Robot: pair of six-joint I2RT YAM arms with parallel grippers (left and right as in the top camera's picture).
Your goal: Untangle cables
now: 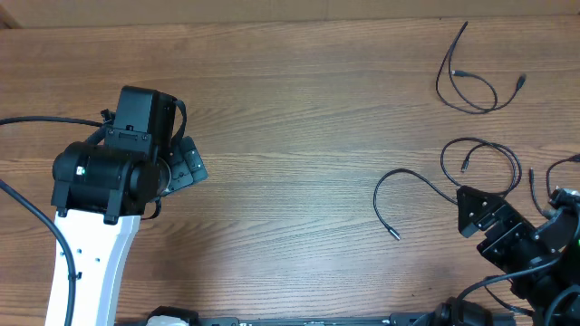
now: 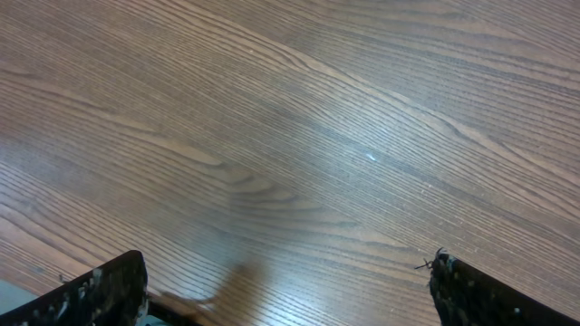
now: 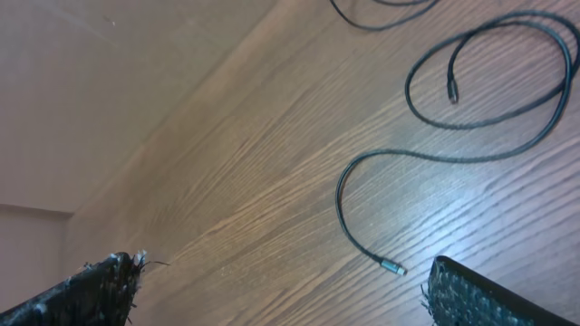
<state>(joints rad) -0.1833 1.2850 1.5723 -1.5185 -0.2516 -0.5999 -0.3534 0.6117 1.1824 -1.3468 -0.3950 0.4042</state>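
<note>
Rising closest to the overhead lens, the black-and-white left robot arm (image 1: 100, 190) stands over the brown wood-grain table (image 1: 290, 91). The left gripper (image 1: 192, 163) points right with its jaws spread wide and nothing between them. Well apart from it, at the table's right side, lie the thin black cables. One short looped cord (image 1: 495, 94) rests near the far right corner. A longer looped cord (image 1: 399, 171) curves beside the right gripper (image 1: 478, 226), its small silver plug (image 1: 393, 234) lying just left of it. Part of another black cord (image 1: 549, 167) shows at the right edge. The right gripper is spread apart and holds nothing.

From the left wrist, two black fingers (image 2: 100, 294) sit at the bottom corners, the left gripper (image 2: 288, 263) gaping over the wooden table (image 2: 290, 109).

From the right wrist, the right gripper (image 3: 281, 272) is likewise wide apart above the table (image 3: 254, 208). Ahead of it the longer cord (image 3: 381, 155) runs from its silver plug (image 3: 392, 266) up into a loose loop, untouched by the fingers (image 3: 489, 294). A second cord (image 3: 362, 23) crosses the top edge.
</note>
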